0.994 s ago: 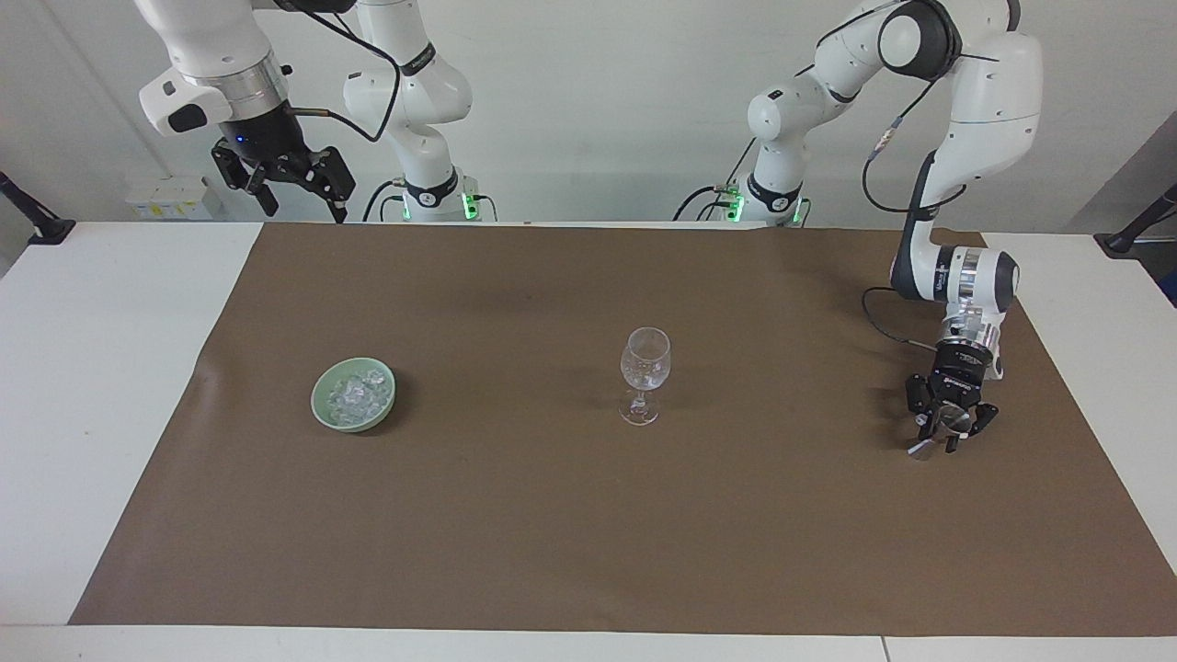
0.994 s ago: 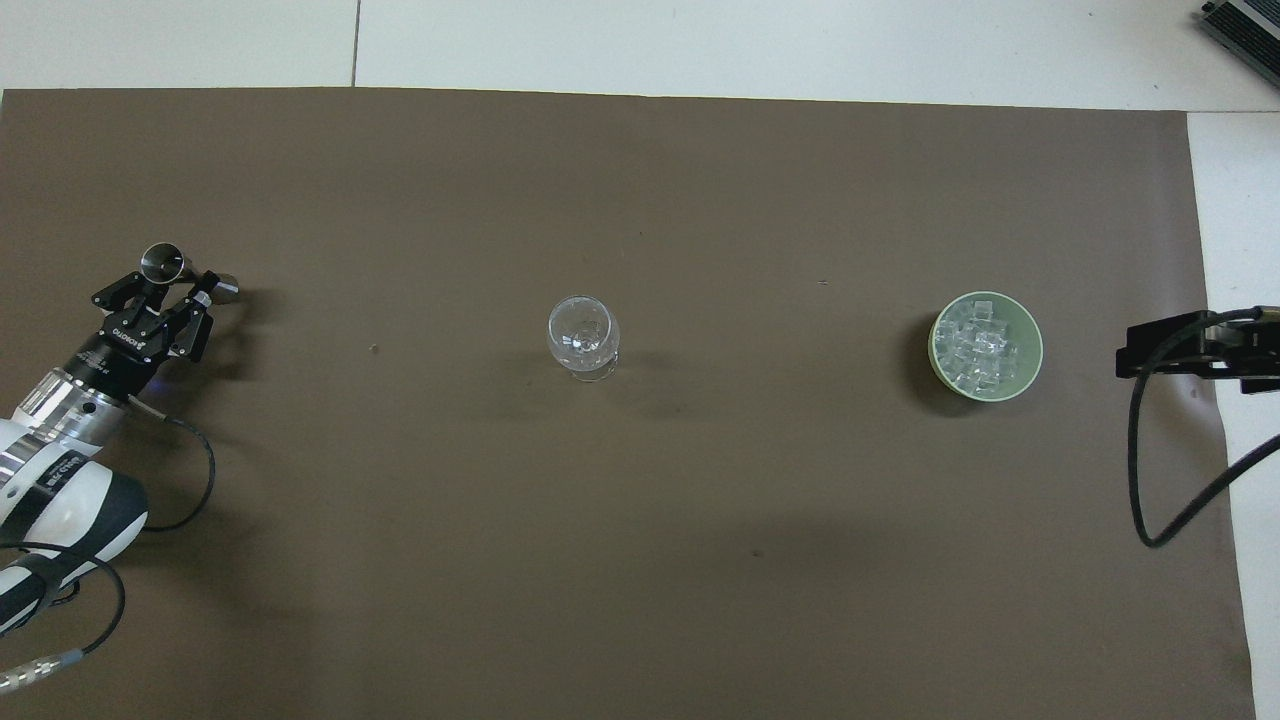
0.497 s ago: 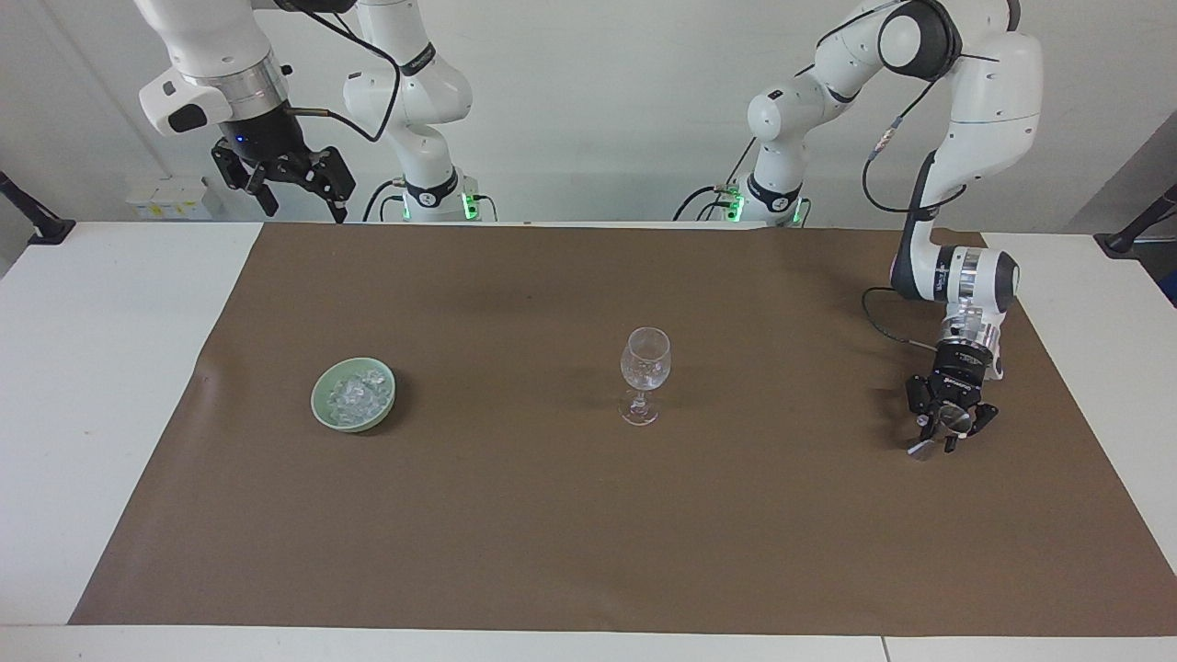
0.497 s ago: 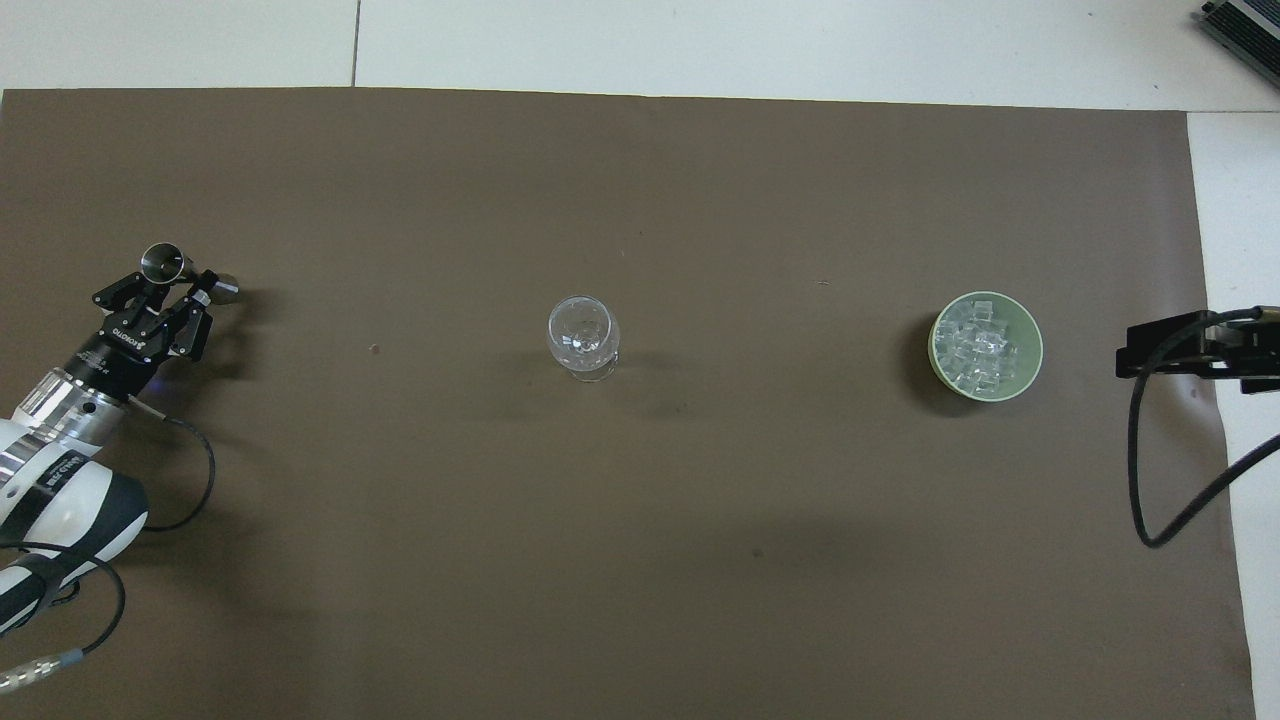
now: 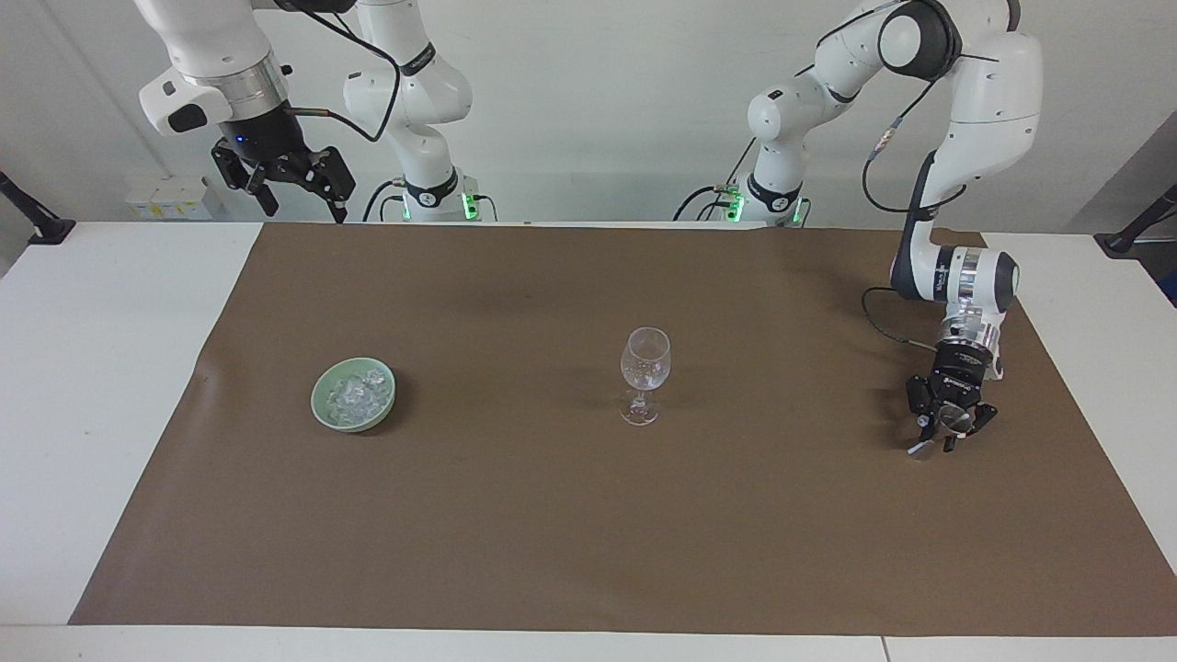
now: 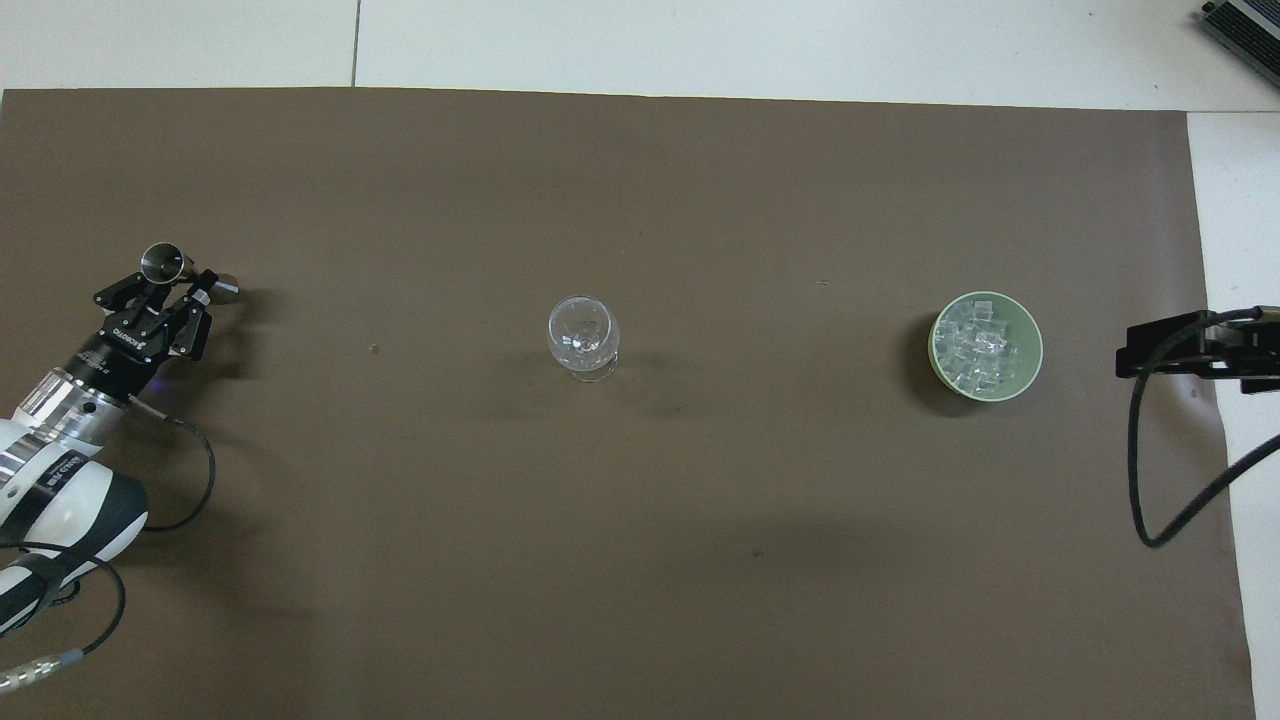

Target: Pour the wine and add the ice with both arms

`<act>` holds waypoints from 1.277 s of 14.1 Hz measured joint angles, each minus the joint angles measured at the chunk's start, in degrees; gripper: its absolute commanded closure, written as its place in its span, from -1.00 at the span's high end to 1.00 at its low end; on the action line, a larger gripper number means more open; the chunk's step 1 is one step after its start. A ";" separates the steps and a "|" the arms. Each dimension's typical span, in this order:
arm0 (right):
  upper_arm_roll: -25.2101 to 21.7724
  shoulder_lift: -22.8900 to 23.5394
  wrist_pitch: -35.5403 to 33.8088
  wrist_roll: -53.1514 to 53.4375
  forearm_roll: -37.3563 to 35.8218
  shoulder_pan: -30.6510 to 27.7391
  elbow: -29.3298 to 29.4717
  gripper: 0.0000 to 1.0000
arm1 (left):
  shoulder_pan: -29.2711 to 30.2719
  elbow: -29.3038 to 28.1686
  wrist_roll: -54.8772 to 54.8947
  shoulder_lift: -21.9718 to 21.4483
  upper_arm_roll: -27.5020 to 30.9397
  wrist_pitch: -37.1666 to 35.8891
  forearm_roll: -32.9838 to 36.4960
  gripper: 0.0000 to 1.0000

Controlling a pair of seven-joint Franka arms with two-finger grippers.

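We start at the left gripper (image 5: 947,434), low over the mat (image 5: 588,533) at the left arm's end of the table (image 5: 92,368). The waist of a small metal jigger (image 6: 160,263) sits between its jaws. One cup of the jigger opens upward and the other points down toward the mat. Whether the jaws already clamp the jigger we cannot tell. The left arm (image 5: 988,101) bends down to it from its base, with a black cable looping off the wrist.

The right gripper (image 5: 302,198) hangs high over the table, at the right arm's end. Its jaws are spread wide and hold nothing, and the right arm (image 5: 207,46) waits there.

The ice (image 5: 354,393) is heaped in a pale green bowl (image 5: 322,405) on the mat, toward the right arm's end. A clear stemmed glass (image 5: 645,363) stands upright near the middle of the mat, well apart from both the bowl and the jigger.

The mat is a plain brown sheet with a few faint specks, and it covers most of the white table. White margins show at both ends and along the edge far from the robots. The wall (image 5: 598,110) by the arm bases is bare and white, and small green lights (image 5: 471,204) glow at the bases.

Against a second ago, the left jaws have drawn in closer about the jigger. The bowl, the glass and the right arm are where they were.
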 measured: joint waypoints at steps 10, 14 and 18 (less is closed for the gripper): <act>0.00 0.00 0.00 0.00 0.00 0.00 0.00 1.00 | 0.00 0.00 0.00 0.05 -0.06 0.00 0.00 -0.34; 0.00 0.00 0.00 0.00 0.00 0.00 0.00 1.00 | 0.00 0.00 0.00 0.06 -0.06 0.00 0.00 -0.35; 0.00 0.00 0.00 0.00 0.00 0.00 0.00 1.00 | 0.00 0.00 0.00 0.06 -0.06 0.00 0.00 -0.36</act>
